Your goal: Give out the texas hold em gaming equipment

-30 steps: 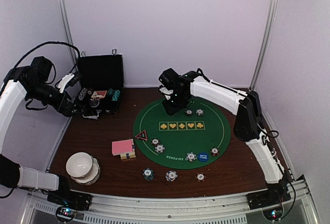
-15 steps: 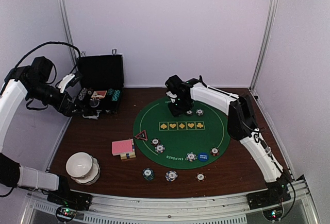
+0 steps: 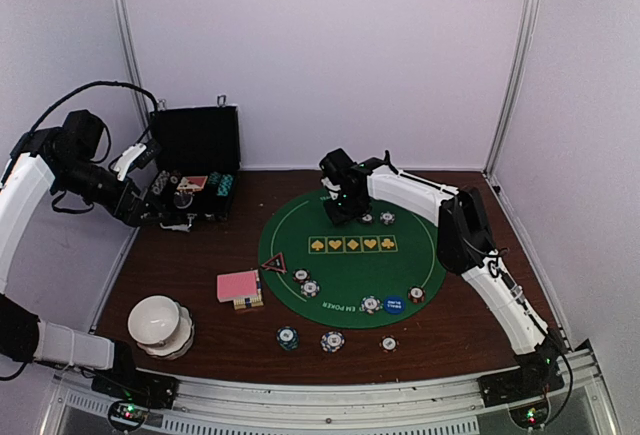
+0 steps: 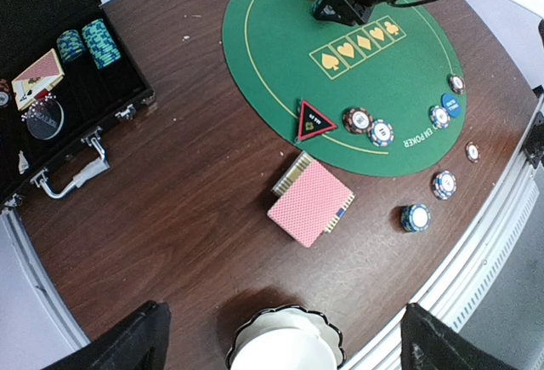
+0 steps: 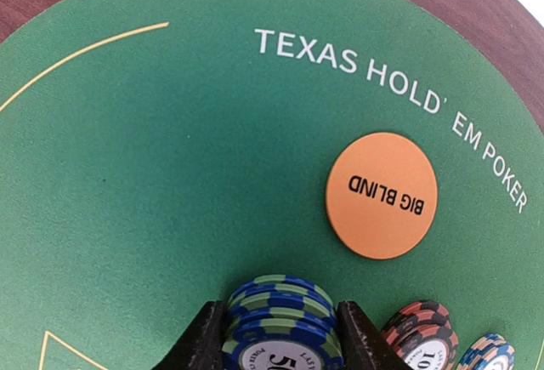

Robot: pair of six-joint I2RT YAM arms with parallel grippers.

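Observation:
My right gripper (image 3: 341,211) is at the far side of the green mat (image 3: 350,265), shut on a short stack of blue-green chips (image 5: 280,323), with a finger on each side. An orange "BIG BLIND" button (image 5: 382,196) lies just behind it, and red chips (image 5: 421,332) lie just to its right. The pink-backed cards (image 3: 238,285) lie left of the mat. They also show in the left wrist view (image 4: 310,202). The red-black triangle marker (image 4: 314,121) sits on the mat's left edge. The blue button (image 4: 450,105) and several chips lie near the mat's front. My left gripper (image 4: 283,323) is open and empty, high above the table.
The open black case (image 3: 195,160) with teal chips (image 4: 93,42) stands at the back left. The white bowl stack (image 3: 158,323) sits at the front left. Three chips (image 3: 332,340) lie on the brown table in front of the mat.
My right gripper has shifted slightly right and toward the mat's far edge while its forearm swung inward. The left arm has barely moved.

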